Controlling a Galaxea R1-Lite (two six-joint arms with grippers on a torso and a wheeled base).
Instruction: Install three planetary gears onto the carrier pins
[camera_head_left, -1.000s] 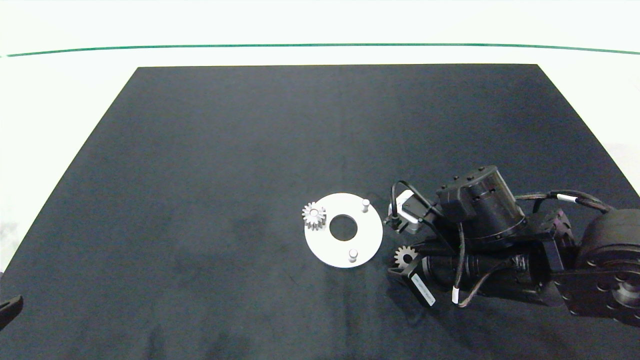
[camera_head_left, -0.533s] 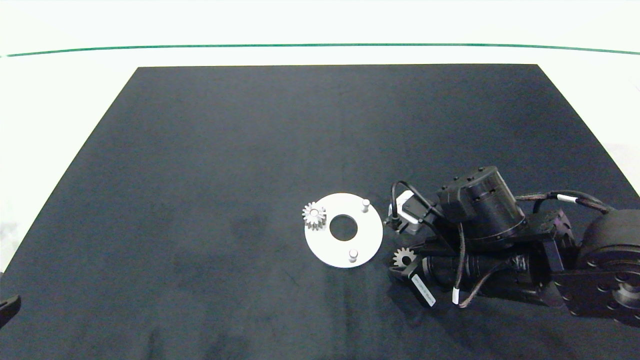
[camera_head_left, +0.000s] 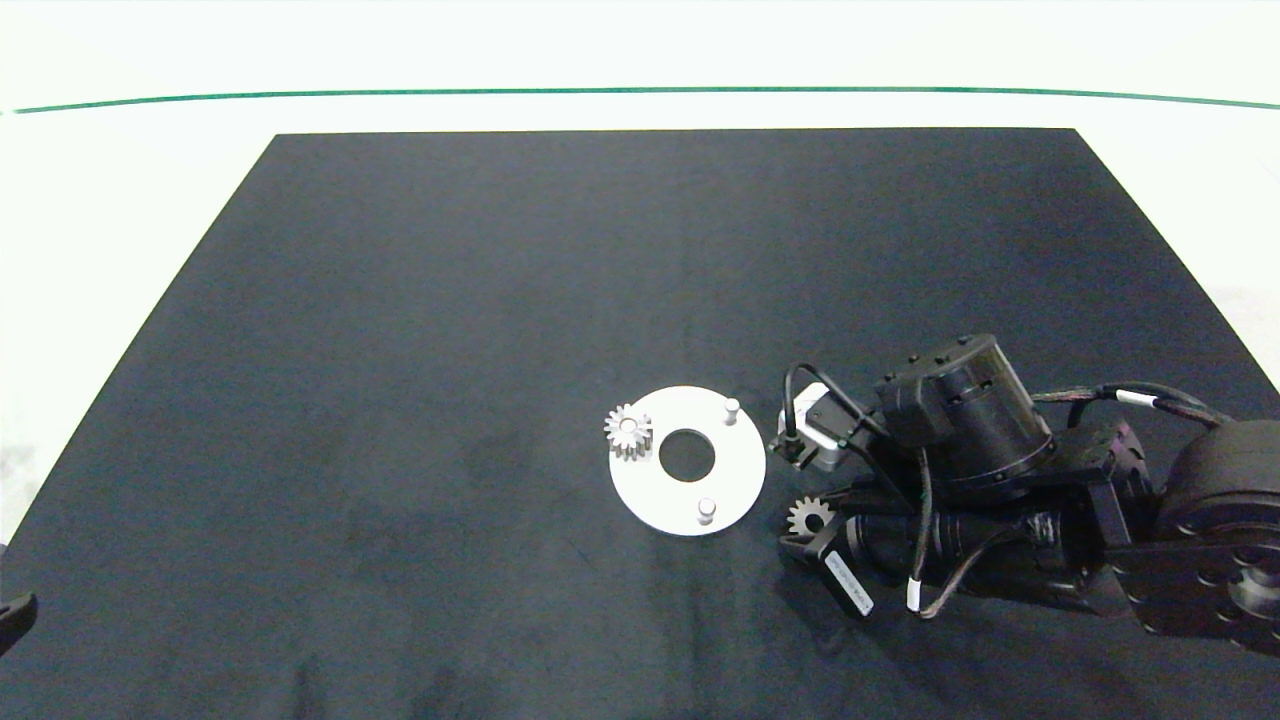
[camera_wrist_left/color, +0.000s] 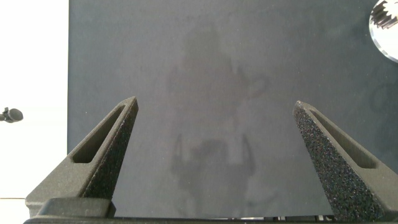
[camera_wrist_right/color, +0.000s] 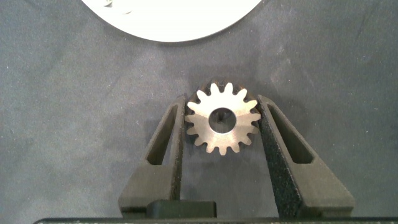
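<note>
the right gripper pinches a small metal gear on the black mat just beside the white disc; a tilted gear could jam on a pin.

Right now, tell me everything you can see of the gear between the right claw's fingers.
The gear is a small silver-grey metal spur gear with short blunt teeth and a round centre bore. It lies flat on the dark mat, just off the white disc's rim. The right claw has it clamped, one finger pressed against its teeth on each side.
</note>
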